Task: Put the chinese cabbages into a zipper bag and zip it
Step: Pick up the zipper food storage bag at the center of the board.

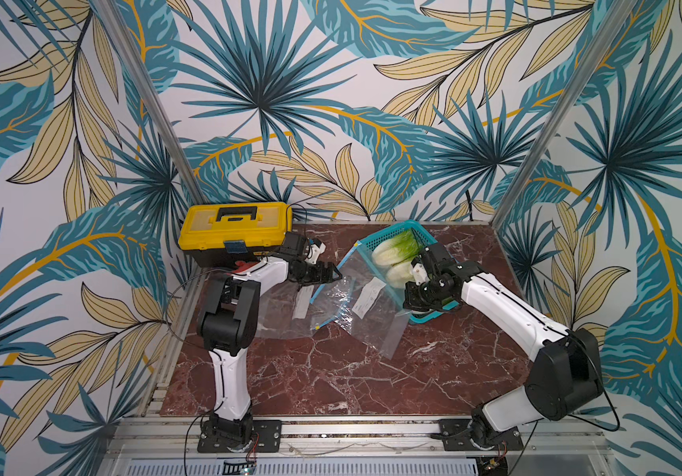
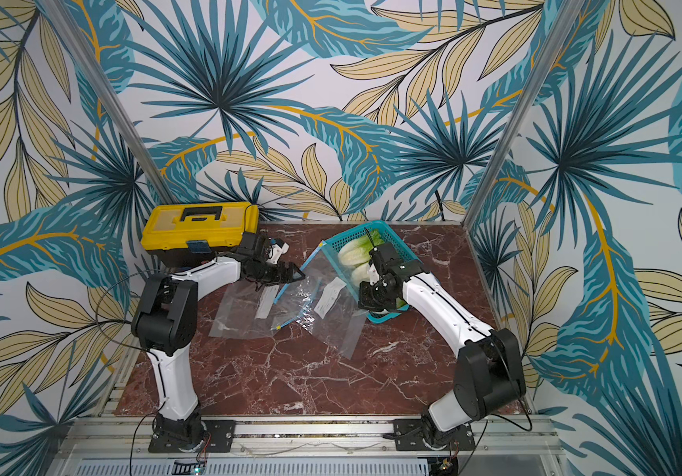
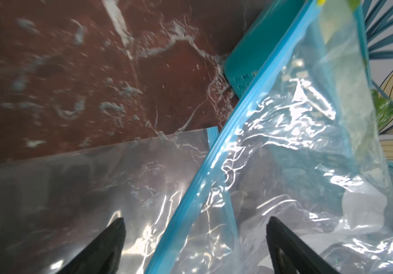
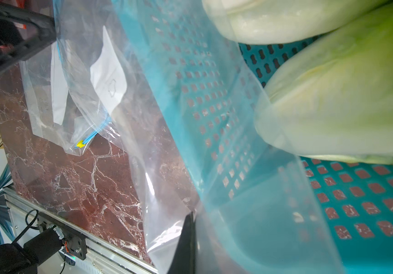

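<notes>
the clear plastic zipper bag with a blue zip strip [image 1: 369,326] leans against the teal perforated plastic basket [image 1: 430,318] with its mouth edge raised, probably so that it faces the cabbages and can be pulled open. the right gripper [image 4: 187,233] is pressed together and looks to be pinching the bag's side just outside the basket wall, anchoring it. the left gripper [image 3: 195,220] is spread wide, with the blue strip running between its jaws. i read that as lining up to take one lip of the mouth. a second clear zipper bag [image 1: 277,318] lies flat on the red-brown marble tabletop [image 1: 331,383] under the left arm, seemingly spare.

the pale, green-tipped chinese cabbages [image 1: 392,252] lie in the basket, none bagged. two show; whether a third lies beneath the right arm i cannot tell. in a top view the nearer head is just beside the right gripper at its 10 o'clock. it is near the left gripper at its 3 o'clock, with the bag between them.
</notes>
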Available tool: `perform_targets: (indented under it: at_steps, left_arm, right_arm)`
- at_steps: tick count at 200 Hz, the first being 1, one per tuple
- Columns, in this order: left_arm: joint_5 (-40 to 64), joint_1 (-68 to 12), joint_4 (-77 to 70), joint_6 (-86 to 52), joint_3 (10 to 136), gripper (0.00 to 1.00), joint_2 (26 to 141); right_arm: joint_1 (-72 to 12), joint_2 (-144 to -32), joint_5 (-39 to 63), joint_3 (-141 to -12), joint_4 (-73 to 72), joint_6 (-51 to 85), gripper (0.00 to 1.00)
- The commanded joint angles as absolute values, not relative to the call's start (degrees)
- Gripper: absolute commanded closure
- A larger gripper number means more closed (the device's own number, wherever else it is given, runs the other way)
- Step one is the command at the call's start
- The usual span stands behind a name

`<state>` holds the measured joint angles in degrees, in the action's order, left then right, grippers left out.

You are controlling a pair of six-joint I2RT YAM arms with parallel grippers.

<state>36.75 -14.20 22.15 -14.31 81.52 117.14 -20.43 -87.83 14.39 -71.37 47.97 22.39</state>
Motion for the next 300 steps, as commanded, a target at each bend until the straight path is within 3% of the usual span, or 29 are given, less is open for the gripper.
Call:
perform_targets:
  at_steps: [1, 18, 34, 57, 96, 114, 155, 173, 196, 221, 237, 257, 280, 300]
  left_arm:
    - [39.63, -13.37, 25.82, -9.48, 85.80, 0.07, 119.13]
    - [42.89, -13.13, 25.83, -9.00, 86.78, 0.10, 120.60]
    - [47.11, -13.35, 25.81, -9.29, 87.02, 0.20, 121.46]
    - [49.63, -13.71, 25.68, -9.50, 85.09, 0.46, 119.46]
    - [49.72, -13.02, 25.66, -10.23, 83.17, 0.75, 113.75]
    - [49.83, -11.61, 26.24, -11.61, 82.84, 1.00, 110.35]
    - [43.42, -8.30, 31.53, -12.98, 81.95, 1.00, 95.91]
    - [36.30, -7.39, 35.05, -11.29, 82.18, 1.00, 88.32]
    - [24.61, -6.31, 39.77, -8.80, 84.43, 1.00, 80.07]
    - [16.74, -5.98, 45.76, -5.63, 89.26, 1.00, 76.33]
    - [13.95, -7.92, 46.92, -5.29, 90.73, 1.00, 75.85]
    - [7.26, -16.97, 46.98, -3.70, 90.73, 1.00, 76.81]
    - [3.73, -25.96, 46.82, -5.83, 87.90, 1.00, 79.53]
    - [4.98, -29.24, 44.89, -11.01, 82.59, 1.00, 81.18]
  right_arm:
    - [-19.98, -88.22, 15.51, -72.05, 48.61, 20.87, 1.00]
    - [-19.73, -87.94, 16.78, -71.60, 47.13, 21.18, 1.00]
    - [-19.55, -88.53, 17.18, -71.74, 46.55, 21.49, 1.00]
    - [-19.29, -89.30, 17.48, -71.93, 45.90, 22.12, 0.99]
    - [-19.08, -89.40, 17.21, -71.91, 44.66, 23.76, 0.96]
    - [-18.90, -88.20, 16.36, -72.41, 45.34, 24.37, 0.95]
    - [-19.73, -86.18, 17.57, -77.85, 46.61, 27.20, 0.87]
    - [-22.54, -89.89, 15.59, -84.50, 48.73, 27.10, 0.72]
    - [-24.09, -96.13, 2.82, -97.21, 58.53, 26.84, 0.46]
    - [-23.94, -96.41, -7.09, -104.33, 61.88, 26.02, 0.37]
    - [-26.32, -97.41, -4.77, -108.38, 61.98, 27.06, 0.35]
    - [-32.24, -97.17, 3.35, -107.66, 54.16, 31.28, 0.35]
    - [-34.61, -94.24, 14.93, -98.86, 36.86, 41.84, 0.34]
    - [-34.45, -89.59, 17.16, -88.58, 23.39, 49.04, 0.32]
